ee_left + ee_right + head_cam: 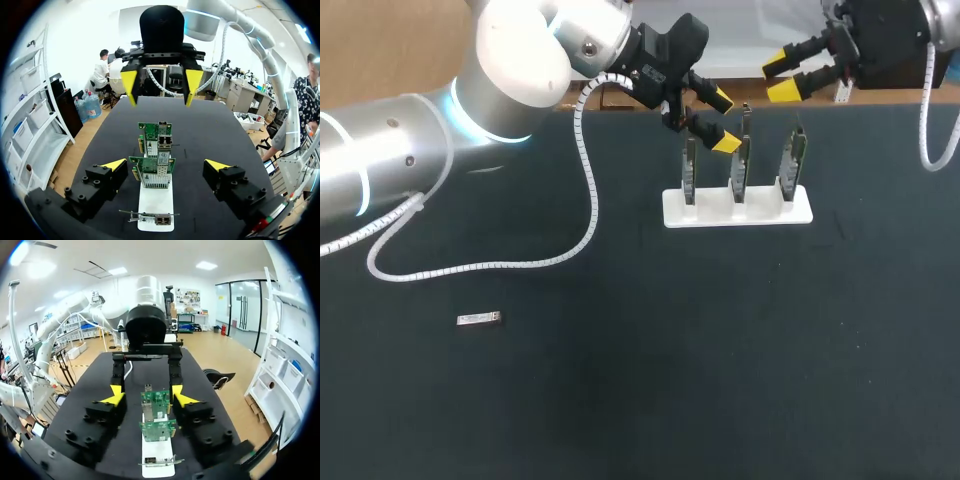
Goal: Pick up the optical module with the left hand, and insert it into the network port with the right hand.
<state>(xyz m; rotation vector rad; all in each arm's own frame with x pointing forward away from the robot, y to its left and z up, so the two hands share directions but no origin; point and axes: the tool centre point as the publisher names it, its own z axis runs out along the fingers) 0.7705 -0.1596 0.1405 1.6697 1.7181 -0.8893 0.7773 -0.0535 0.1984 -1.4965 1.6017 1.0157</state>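
Pickup is not yet begun: the optical module (478, 319) lies well apart from the card stand (738, 207), near which the left pincer (722, 121) and right pincer (780, 76) hang spread, empty.

The optical module (478, 319) lies on the table (670, 390), well left of the card stand (737, 208).

No text, number or sign can be read: any print on the green network cards (152, 172) just ahead of the left gripper (166, 165), or on the optical module (478, 319) lying well apart from it, is too small to make out
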